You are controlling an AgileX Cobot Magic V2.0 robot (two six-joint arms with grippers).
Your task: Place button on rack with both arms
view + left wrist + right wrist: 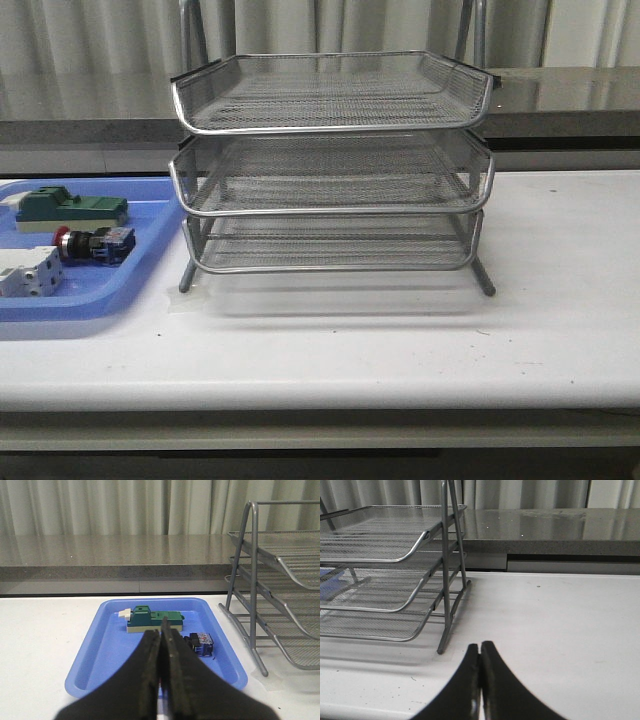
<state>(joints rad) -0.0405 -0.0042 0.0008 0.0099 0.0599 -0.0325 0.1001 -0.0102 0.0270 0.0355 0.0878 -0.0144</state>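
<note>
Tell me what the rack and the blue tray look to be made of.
The rack looks like silver metal: woven wire-mesh tiers with shiny tube rims and legs. The blue tray looks like moulded plastic, judging by its smooth, even colour and rounded raised rim, though that is only its look.

Soft, even light falls from overhead, bright enough though a little flat and greyish; the rack (330, 165) lays a faint, blurred shadow on the white table (400, 340) in front of its feet, and the polished dark counter (555, 530) behind carries pale glare and small specks of reflection. The front view is slightly soft and grainy; in both wrist views the close black fingers (150, 680) are out of focus while the background stays fairly sharp.
</note>
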